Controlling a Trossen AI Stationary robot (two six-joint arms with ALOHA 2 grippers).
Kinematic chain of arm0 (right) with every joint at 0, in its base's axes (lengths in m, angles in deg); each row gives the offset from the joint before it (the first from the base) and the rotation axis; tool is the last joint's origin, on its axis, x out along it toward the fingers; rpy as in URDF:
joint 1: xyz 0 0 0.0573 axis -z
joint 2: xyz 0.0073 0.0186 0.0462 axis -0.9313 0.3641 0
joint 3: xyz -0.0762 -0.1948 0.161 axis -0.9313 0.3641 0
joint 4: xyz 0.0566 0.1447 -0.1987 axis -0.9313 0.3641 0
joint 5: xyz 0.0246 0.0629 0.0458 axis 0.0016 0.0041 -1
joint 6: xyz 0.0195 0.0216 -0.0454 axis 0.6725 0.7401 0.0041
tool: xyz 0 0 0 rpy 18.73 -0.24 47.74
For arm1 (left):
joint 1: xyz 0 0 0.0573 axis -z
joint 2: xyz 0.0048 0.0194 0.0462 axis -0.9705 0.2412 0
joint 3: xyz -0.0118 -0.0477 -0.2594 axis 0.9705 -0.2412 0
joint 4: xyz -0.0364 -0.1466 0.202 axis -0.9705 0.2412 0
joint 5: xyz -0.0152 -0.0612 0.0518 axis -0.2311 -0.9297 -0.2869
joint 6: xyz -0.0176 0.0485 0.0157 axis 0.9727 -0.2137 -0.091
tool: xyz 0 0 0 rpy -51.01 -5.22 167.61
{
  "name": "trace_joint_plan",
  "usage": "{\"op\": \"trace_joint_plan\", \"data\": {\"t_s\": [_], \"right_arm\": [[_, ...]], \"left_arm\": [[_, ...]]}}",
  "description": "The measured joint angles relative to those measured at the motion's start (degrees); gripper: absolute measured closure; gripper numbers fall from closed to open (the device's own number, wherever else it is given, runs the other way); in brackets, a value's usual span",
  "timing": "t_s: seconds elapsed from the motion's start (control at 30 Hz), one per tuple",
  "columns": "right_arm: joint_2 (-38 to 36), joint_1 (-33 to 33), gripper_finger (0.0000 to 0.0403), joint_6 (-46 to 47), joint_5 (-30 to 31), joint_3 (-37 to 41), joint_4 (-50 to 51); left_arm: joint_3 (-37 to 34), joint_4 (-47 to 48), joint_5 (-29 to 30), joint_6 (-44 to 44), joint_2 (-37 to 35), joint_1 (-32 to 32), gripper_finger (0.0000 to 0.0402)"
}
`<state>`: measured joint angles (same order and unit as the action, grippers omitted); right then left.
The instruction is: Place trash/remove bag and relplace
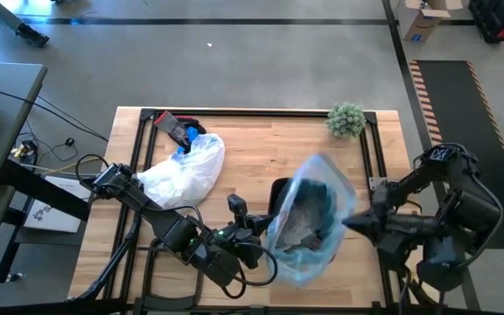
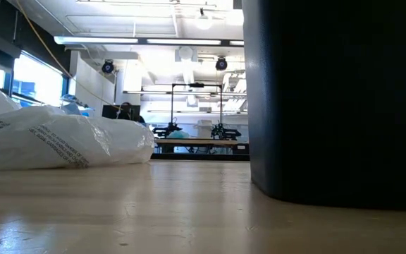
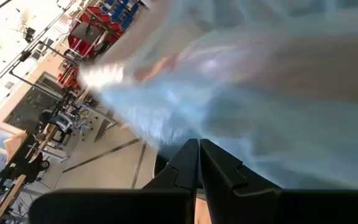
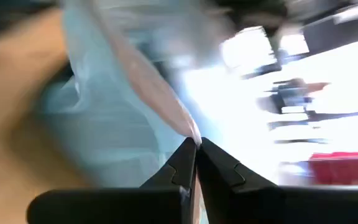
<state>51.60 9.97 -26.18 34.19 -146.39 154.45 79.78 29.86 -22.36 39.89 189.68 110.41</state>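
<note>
Wooden table [image 1: 252, 144]; blue bag [image 1: 318, 188] holds trash [image 1: 300, 232]; left end effector [image 3: 199, 149] and right end effector [image 4: 196, 146] both pinch it.

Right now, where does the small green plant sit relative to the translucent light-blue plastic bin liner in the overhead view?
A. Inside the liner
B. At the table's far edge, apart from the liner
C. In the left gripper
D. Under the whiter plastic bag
B. The small green plant stands alone at the table's far edge, with bare wood between it and the light-blue bin liner.
</note>
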Motion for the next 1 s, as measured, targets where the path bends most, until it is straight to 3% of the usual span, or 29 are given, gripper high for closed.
{"op": "trace_joint_plan", "data": {"t_s": [0.1, 0.3, 0.5, 0.63, 0.7, 0.9, 1.0], "right_arm": [[0.1, 0.1, 0.0402, -5.5, 6.3, -0.9, -4.8], [0.1, 0.1, 0.0389, -4.2, 3.7, -1.1, -8.7], [0.1, 0.1, 0.0304, 0.6, -4.7, -1.1, -6.0], [0.0, 0.1, 0.0245, 7.6, -5.6, -0.9, 1.8], [-0.7, -0.1, 0.0226, 5.5, -4.9, -0.2, 0.6], [-1.1, -0.8, 0.0231, 4.2, 2.9, -0.6, 1.5], [-1.5, -0.6, 0.0249, 4.6, 3.3, -0.7, 1.4]], "left_arm": [[0.0, 0.1, 0.0, 0.2, 0.0, 0.1, 0.0402], [0.0, 0.3, -0.1, 0.2, 0.0, 0.2, 0.0402], [0.0, 0.5, -0.1, 0.3, 0.0, 0.2, 0.0402], [0.0, 0.5, -0.1, 0.5, 0.0, 0.2, 0.0402], [0.0, 0.6, -0.2, 0.7, 0.0, 0.2, 0.0402], [0.0, 0.9, -1.9, 0.8, 0.0, 0.2, 0.0402], [0.0, 1.0, -2.2, 0.9, 0.0, 0.2, 0.0402]]}}
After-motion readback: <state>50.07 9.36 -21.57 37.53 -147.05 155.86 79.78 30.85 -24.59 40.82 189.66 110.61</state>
